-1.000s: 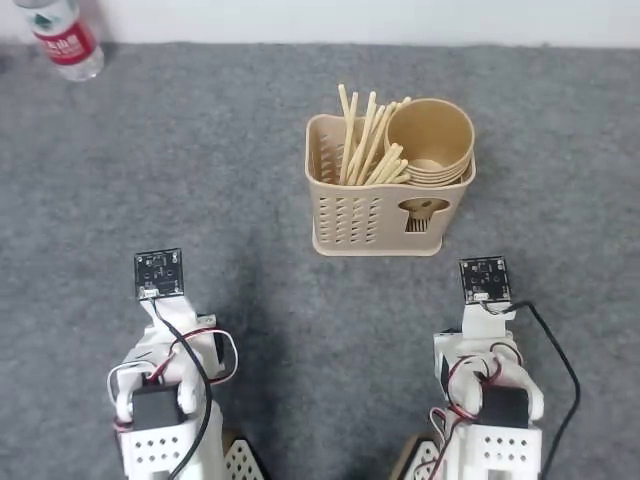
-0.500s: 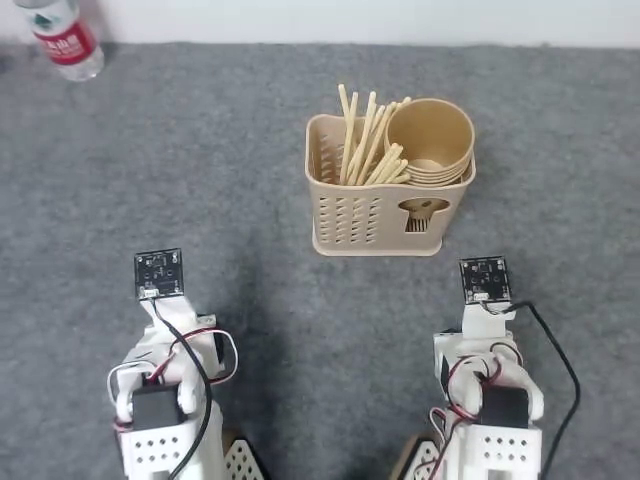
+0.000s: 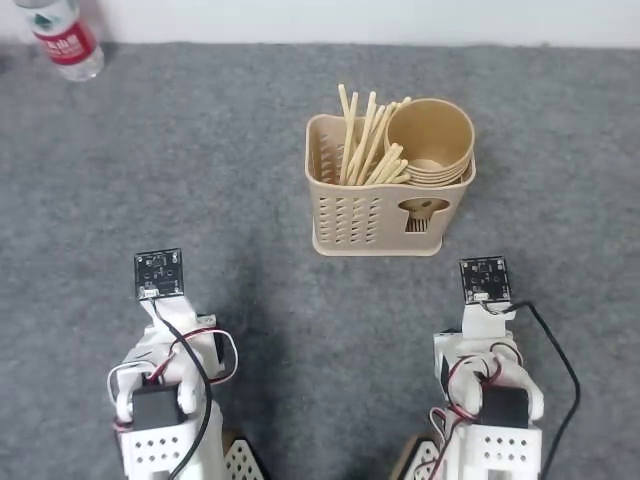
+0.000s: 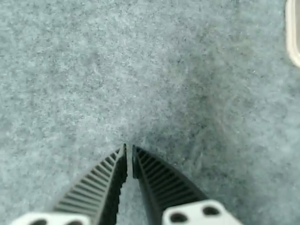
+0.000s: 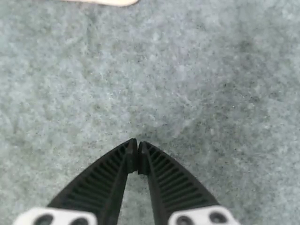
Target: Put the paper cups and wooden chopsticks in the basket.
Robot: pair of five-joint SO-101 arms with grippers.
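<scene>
Several paper cups [image 3: 430, 138], nested in one stack, sit in the right half of the basket [image 3: 372, 218], just above the centre of the high view; I see a bundle of wooden chopsticks [image 3: 362, 135] standing tilted in its left half, their upper ends leaning toward the cups; the basket stands upright on the grey felt mat [image 3: 200, 180]; a strip of its pale rim shows at the edge of each wrist view. The left arm [image 3: 165, 385] sits at lower left of the high view, the right arm [image 3: 485, 385] at lower right, both well apart from the basket; the left gripper [image 4: 129, 152] hangs over bare mat with its jaws drawn together on nothing; the right gripper [image 5: 137, 145] likewise, tips touching. A plastic bottle [image 3: 62, 38] sits in the upper left corner.
</scene>
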